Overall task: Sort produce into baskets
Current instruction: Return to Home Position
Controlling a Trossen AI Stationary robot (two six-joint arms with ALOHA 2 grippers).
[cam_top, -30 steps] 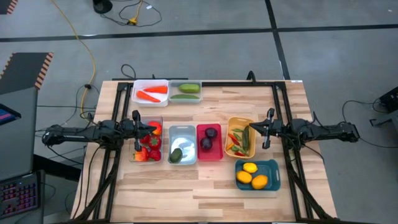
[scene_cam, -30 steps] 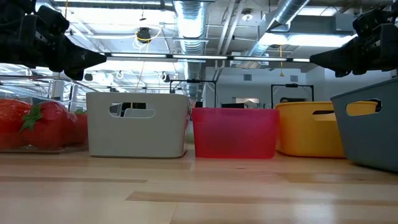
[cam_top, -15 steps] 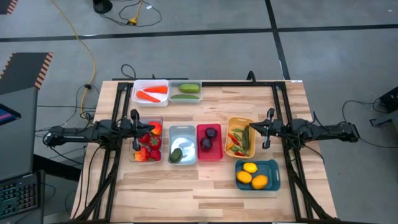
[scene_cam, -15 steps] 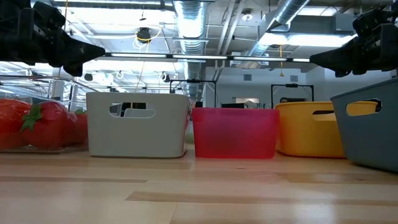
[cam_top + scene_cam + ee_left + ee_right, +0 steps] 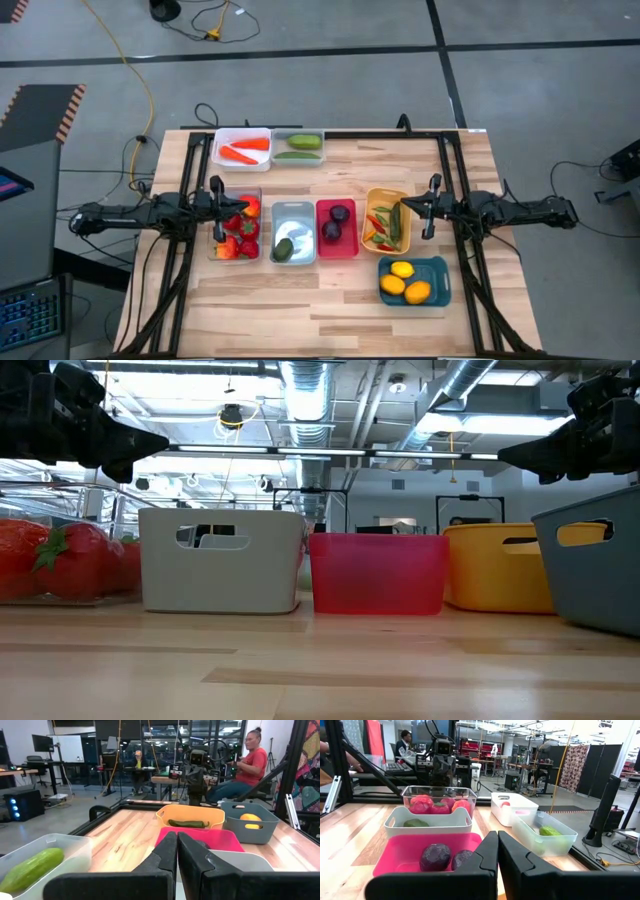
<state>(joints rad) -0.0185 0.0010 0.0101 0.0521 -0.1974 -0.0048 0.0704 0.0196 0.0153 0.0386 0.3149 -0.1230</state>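
- High view: we see nothing loose on the bench (image 5: 300, 300); the plums (image 5: 338, 213) lie in the red bin (image 5: 346, 247), mid-bench.
- Our left gripper (image 5: 177, 835) and right gripper (image 5: 497, 834) are pinched together, empty, by the side edges.
- Both arms stayed still just now; we think sorting is done.

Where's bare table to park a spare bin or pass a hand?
Widest free patch: the near strip of table in front of the middle row, left of the teal bin. Also the far stretch right of the clear cucumber bin. Crowded: the row from strawberry bin to yellow bin, left gripper and right gripper shut at its ends.
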